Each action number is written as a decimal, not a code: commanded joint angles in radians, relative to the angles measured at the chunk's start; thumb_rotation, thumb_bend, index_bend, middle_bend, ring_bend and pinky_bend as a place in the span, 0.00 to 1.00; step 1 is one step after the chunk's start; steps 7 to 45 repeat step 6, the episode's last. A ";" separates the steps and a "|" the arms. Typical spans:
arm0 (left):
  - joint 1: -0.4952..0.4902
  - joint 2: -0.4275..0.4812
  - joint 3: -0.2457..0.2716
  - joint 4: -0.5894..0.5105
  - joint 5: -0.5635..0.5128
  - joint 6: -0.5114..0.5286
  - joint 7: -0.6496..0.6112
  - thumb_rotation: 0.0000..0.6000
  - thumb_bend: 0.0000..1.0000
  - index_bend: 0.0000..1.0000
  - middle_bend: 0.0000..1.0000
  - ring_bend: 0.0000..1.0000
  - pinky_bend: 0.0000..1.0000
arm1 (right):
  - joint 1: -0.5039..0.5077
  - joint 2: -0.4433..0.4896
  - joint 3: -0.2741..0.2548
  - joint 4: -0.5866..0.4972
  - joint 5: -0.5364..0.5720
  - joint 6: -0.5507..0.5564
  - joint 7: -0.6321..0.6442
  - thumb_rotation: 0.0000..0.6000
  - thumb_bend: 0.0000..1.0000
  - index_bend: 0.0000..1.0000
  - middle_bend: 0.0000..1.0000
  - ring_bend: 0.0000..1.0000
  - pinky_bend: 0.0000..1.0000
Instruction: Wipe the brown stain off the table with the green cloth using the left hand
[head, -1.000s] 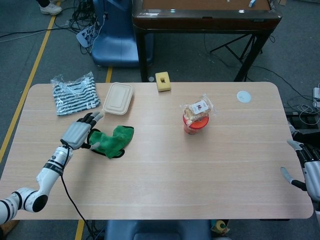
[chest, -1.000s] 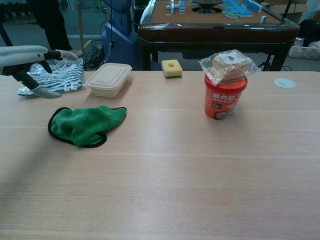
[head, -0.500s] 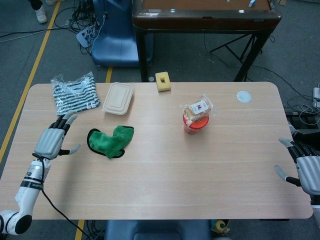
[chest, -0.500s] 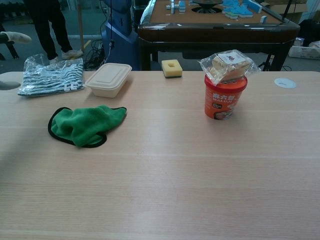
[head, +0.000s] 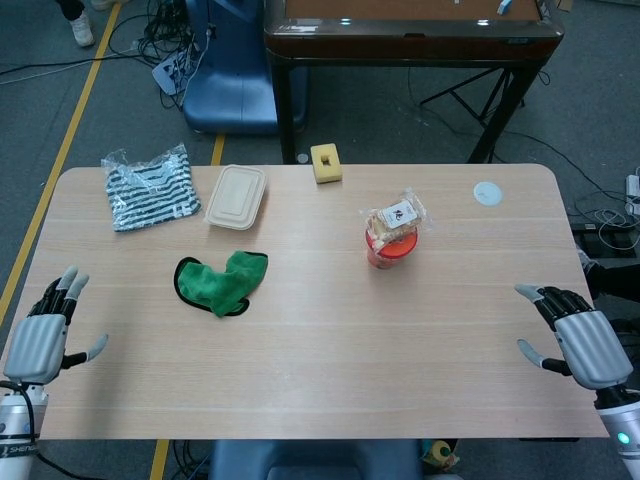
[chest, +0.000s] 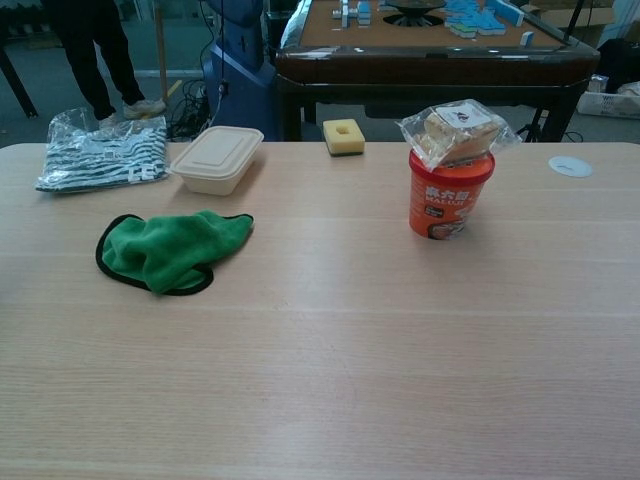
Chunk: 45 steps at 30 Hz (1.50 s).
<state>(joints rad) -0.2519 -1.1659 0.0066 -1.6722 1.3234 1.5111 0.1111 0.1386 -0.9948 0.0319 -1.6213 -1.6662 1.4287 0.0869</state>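
Broadly, we see a pale wood counter from above, with our two arms drawn back to its near corners. Our left robot hand hangs off the near left corner, fingers spread and holding nothing. Our right robot hand sits at the near right edge, also spread and empty. Neither shows in the chest view.

The green cloth lies crumpled in a loose heap on the left half of the counter, well apart from the left robot hand and just in front of a closed beige lunch box. A bagged striped garment rests at the far left corner, and a red cup with a wrapped snack on top stands near the middle. A yellow sponge sits at the far edge.

We judge the cloth to be light, soft and limp, so it should bunch when taken; pressing down on its raised middle fold looks best. We cannot make out any brown stain.
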 joint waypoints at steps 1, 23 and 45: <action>0.044 -0.006 0.019 -0.023 0.033 0.049 0.020 1.00 0.21 0.07 0.00 0.05 0.22 | 0.006 -0.005 -0.006 -0.005 -0.016 0.005 -0.004 1.00 0.35 0.18 0.25 0.21 0.24; 0.086 -0.018 0.034 -0.032 0.086 0.089 0.025 1.00 0.21 0.07 0.00 0.07 0.22 | 0.016 -0.006 -0.013 -0.012 -0.030 0.000 -0.008 1.00 0.35 0.18 0.25 0.21 0.24; 0.086 -0.018 0.034 -0.032 0.086 0.089 0.025 1.00 0.21 0.07 0.00 0.07 0.22 | 0.016 -0.006 -0.013 -0.012 -0.030 0.000 -0.008 1.00 0.35 0.18 0.25 0.21 0.24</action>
